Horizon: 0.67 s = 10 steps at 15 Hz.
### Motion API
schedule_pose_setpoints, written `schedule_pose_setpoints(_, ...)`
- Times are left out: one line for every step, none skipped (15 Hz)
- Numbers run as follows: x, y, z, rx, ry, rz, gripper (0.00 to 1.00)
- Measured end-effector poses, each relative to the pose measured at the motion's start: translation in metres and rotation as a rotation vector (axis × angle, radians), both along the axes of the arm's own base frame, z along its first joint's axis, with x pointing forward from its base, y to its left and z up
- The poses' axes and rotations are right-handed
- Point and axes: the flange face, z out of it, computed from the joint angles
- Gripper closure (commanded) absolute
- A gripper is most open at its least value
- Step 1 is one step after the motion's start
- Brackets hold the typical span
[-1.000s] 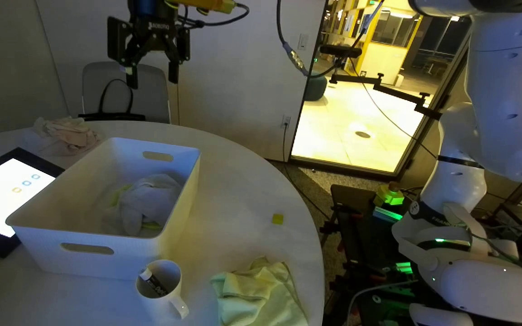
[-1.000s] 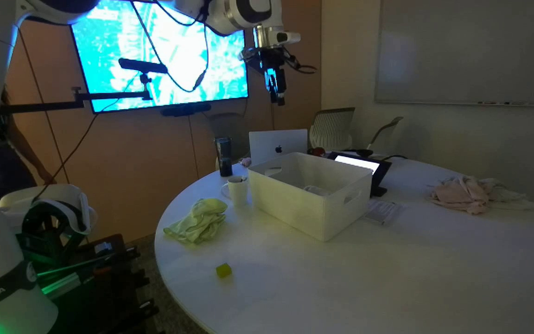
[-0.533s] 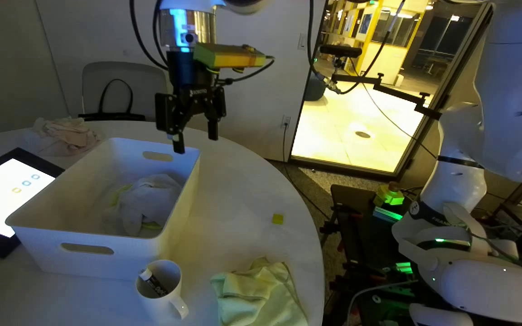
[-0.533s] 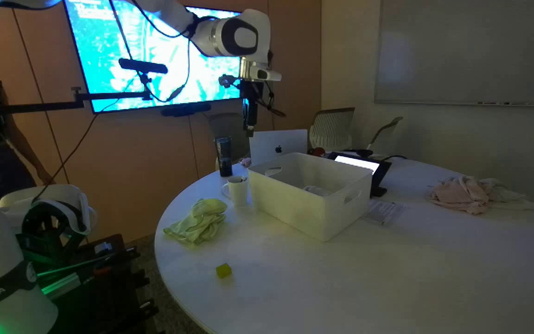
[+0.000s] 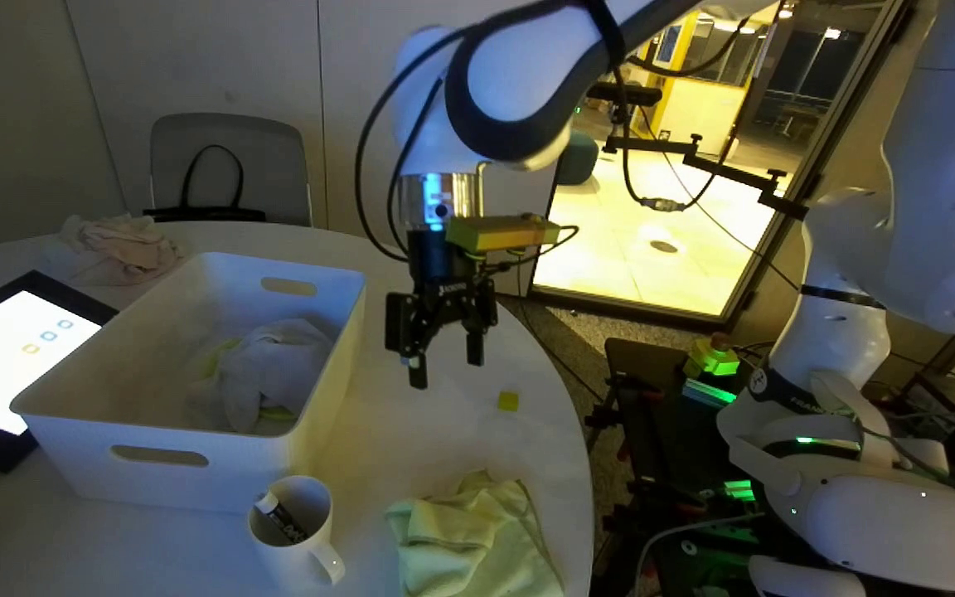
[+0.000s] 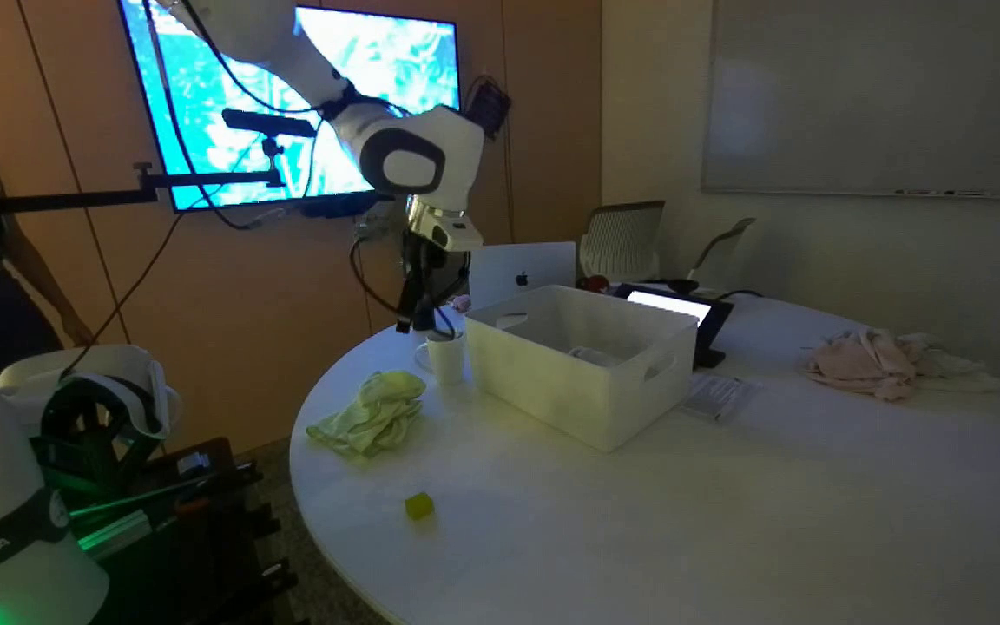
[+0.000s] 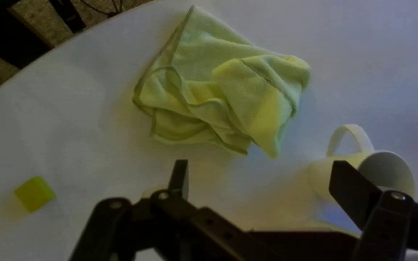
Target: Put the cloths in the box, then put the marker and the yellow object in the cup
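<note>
Jaws spread, nothing between them. Yellow-green cloth (image 7: pixel 216 90) lies crumpled on the counter (image 7: pixel 85 94), 12 o'clock in the wrist view; cup (image 7: pixel 386 168) at its 4 o'clock. Should be light, limp, not slippery. Pinch the bunched fold (image 7: pixel 261 87), 3 o'clock side, from above.

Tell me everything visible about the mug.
The mug is white and looks like ceramic, with a round open mouth and one side handle turned away from the box. It stands upright on the table beside that box; whether they touch is unclear. The marker leans inside, pale end up at the rim. The gripper touches neither.
</note>
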Motion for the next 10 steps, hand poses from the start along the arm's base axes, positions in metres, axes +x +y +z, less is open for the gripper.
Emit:
schedule_pose_setpoints(-0.016,-0.005,-0.018,0.023,0.016,-0.023,0.0)
schedule_pose_setpoints(-0.031,-0.01,-0.035,0.043,0.03,-0.044,0.0)
schedule_pose_setpoints(-0.046,-0.015,-0.051,0.061,0.042,-0.065,0.0)
schedule_pose_setpoints(-0.06,-0.02,-0.064,0.073,0.056,-0.091,0.0)
schedule_pose_setpoints(-0.071,-0.026,-0.074,0.079,0.065,-0.116,0.0)
schedule_pose_setpoints(-0.081,-0.031,-0.083,0.08,0.071,-0.14,0.0)
schedule_pose_setpoints(-0.089,-0.036,-0.089,0.078,0.078,-0.164,0.0)
schedule_pose_setpoints(-0.096,-0.041,-0.093,0.074,0.085,-0.183,0.0)
schedule_pose_setpoints(-0.101,-0.047,-0.097,0.065,0.089,-0.201,0.0)
schedule_pose_setpoints(-0.105,-0.053,-0.099,0.057,0.097,-0.223,0.0)
